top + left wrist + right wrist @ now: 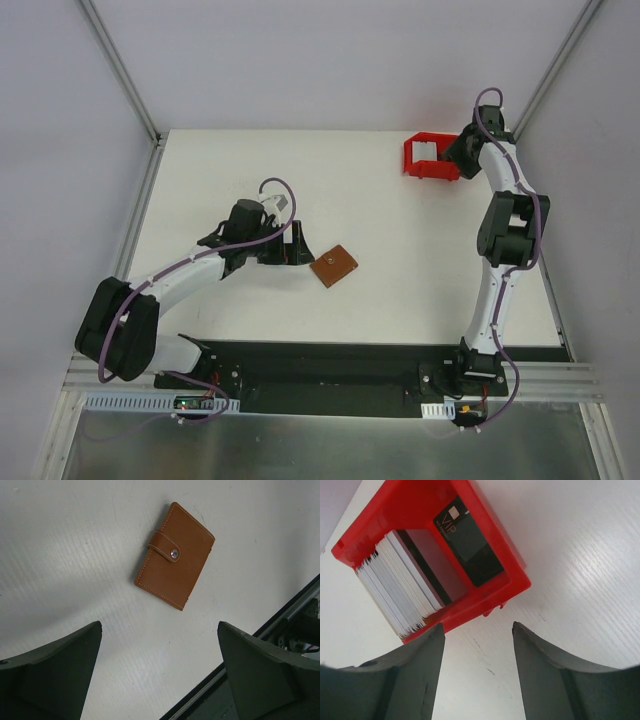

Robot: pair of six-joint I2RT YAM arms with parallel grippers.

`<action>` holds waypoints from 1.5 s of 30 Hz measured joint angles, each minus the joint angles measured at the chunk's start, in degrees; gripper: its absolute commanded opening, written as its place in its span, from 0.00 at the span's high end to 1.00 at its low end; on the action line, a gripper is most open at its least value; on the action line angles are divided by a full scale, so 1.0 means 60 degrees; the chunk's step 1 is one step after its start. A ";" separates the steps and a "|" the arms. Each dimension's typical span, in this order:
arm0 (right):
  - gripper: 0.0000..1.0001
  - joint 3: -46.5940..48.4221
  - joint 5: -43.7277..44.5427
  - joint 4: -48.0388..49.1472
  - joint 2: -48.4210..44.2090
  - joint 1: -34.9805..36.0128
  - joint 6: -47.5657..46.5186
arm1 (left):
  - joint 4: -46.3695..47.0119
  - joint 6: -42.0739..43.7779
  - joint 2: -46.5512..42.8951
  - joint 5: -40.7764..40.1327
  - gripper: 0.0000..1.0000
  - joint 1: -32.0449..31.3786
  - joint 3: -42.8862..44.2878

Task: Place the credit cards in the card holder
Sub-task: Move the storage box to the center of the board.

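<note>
The brown card holder (334, 265) lies flat and snapped shut on the white table; the left wrist view shows it (175, 555) with its strap and metal snap. My left gripper (297, 247) is open and empty just left of it, its gap (159, 626) over bare table. The credit cards (400, 592) stand as a whitish stack inside the red bin (430, 158), seen in the top view as a pale patch (427, 151). A black VIP card (466, 540) leans at the bin's other end. My right gripper (477, 627) is open and empty, just outside the bin wall (485, 597).
The black rail (330, 365) of the arm bases runs along the table's near edge and shows in the left wrist view (280, 625). Grey walls and metal frame posts (120, 70) enclose the table on three sides.
</note>
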 measured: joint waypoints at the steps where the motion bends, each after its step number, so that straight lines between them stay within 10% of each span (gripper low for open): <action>1: 0.40 0.0000 0.0076 0.0000 0.0015 0.0000 0.0106 | 0.0000 0.0004 -0.0007 -0.0007 0.02 0.0000 0.0000; 27: 0.48 0.1417 0.0590 0.0204 0.1406 -0.0058 0.1472 | -0.0117 0.0007 -0.0171 -0.0248 0.02 0.0000 -0.0033; 45: 0.56 -0.1155 0.0277 0.1129 0.0025 0.0142 0.0969 | -0.0189 0.0007 -0.0171 -0.0251 0.02 0.0000 -0.0033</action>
